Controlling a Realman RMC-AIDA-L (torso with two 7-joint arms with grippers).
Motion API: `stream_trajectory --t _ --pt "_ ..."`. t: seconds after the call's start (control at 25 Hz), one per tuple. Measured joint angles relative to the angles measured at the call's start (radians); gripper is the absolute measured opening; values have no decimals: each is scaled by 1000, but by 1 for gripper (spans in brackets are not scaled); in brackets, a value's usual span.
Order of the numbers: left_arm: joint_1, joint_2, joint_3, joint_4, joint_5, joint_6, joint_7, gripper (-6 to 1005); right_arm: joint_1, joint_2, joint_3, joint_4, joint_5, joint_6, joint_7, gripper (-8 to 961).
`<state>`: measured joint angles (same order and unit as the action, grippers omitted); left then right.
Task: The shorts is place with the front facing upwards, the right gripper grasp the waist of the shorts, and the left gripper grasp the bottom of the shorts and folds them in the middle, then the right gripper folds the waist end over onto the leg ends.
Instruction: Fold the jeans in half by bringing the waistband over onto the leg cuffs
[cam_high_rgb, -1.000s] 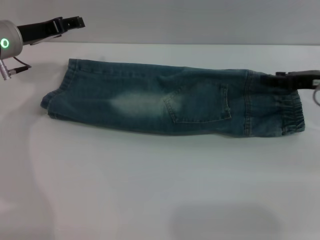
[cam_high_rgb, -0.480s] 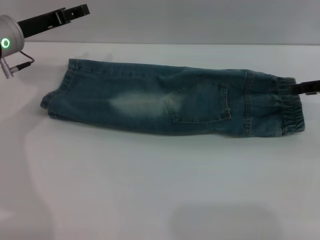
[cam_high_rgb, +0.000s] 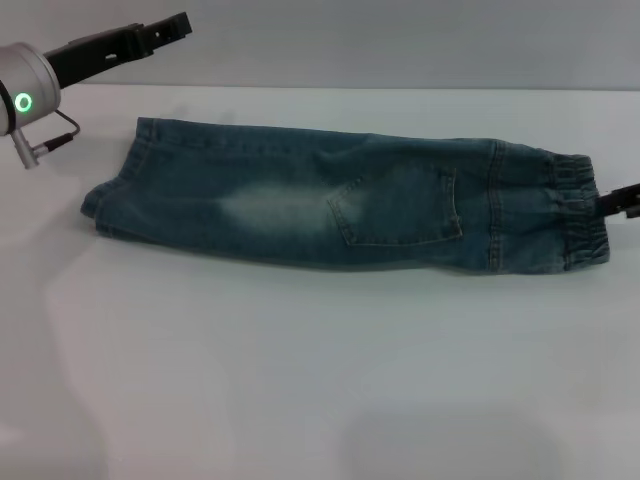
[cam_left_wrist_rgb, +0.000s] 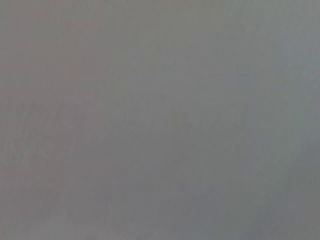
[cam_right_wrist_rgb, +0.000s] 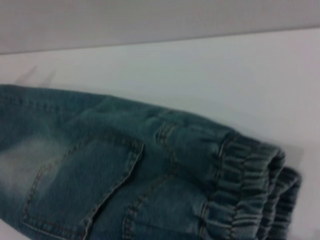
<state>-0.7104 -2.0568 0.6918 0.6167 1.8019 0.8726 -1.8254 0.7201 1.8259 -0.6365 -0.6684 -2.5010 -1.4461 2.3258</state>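
On the white table (cam_high_rgb: 300, 380) we see the shorts (cam_high_rgb: 340, 205) folded lengthwise; right gripper (cam_high_rgb: 622, 200) beside the waist (cam_high_rgb: 580, 210), left gripper (cam_high_rgb: 160, 30) raised; grips perhaps released, we cannot tell.

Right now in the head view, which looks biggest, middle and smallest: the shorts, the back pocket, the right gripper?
1. The shorts, biggest.
2. The back pocket.
3. The right gripper, smallest, but it is cut off at the picture's edge, so only its visible part counts.

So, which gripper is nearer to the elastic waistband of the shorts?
Right. The right gripper sits just beside the elastic waistband at the table's right edge. The left gripper is raised at the far left, beyond the leg ends.
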Motion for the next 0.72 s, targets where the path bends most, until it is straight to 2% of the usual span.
stream_trajectory --t 0.16,0.44,0.52,0.56,0.72 --pt "1 0 0 -32 -51 0 56 817 3 20 -5 46 -4 68 -17 540" --pt "2 0 9 -34 -55 2 59 817 -5 36 -6 50 -4 108 -19 539" --pt "2 0 10 -34 -56 1 60 816 -6 46 -6 50 -5 122 -24 539" --pt "2 0 11 -34 -56 1 61 816 -6 59 -6 50 -5 140 -31 539" --pt "-1 0 12 -34 -56 -1 69 817 -2 74 -6 51 -4 161 -38 539"
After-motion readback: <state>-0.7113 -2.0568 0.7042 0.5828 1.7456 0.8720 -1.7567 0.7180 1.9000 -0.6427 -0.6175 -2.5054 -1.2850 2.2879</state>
